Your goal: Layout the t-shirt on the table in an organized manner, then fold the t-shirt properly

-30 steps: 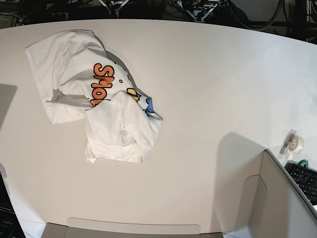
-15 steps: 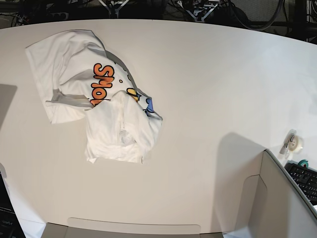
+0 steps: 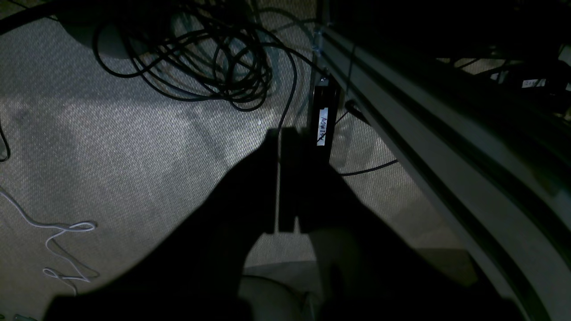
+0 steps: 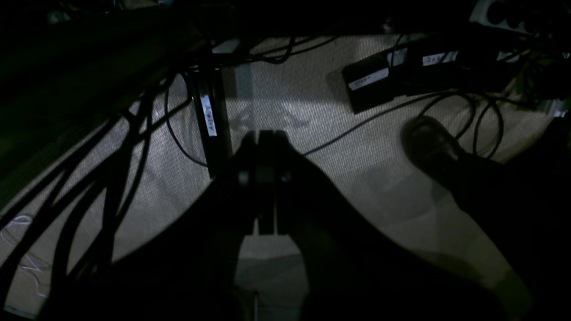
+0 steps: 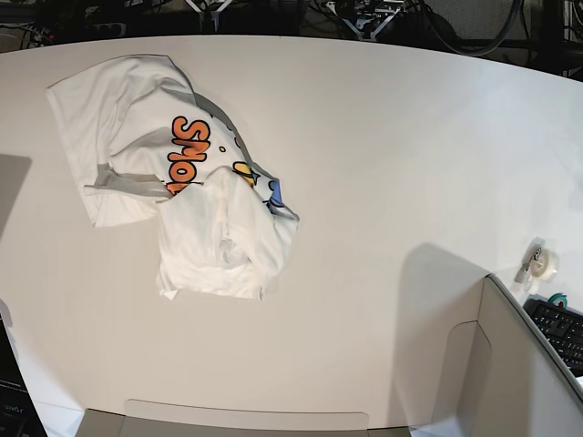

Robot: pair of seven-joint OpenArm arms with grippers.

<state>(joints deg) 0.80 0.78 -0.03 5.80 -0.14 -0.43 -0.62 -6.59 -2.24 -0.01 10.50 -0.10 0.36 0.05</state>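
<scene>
A broad off-white table (image 5: 383, 164) with a curved far edge fills the base view, dark cabling and equipment behind it; a roll of tape (image 5: 543, 263) and a keyboard (image 5: 563, 330) sit at the right margin beside a grey box corner (image 5: 510, 364). Neither of the 2 arms appears above the tabletop: both wrist cameras look down at woven floor covering strewn with black cables (image 3: 209, 58), which suggests the arms hang parked below table level, so nothing is yet held. The left gripper (image 3: 285, 178) and the right gripper (image 4: 265, 178) each show their fingers pressed together on nothing. The t-shirt (image 5: 173, 182) lies untouched on the table's left half, toward the far edge, crumpled and folded over itself; only part of its print shows, orange lettering with yellow and blue patches, and 1 white flap covers the lower portion. Layout appears not yet begun.
</scene>
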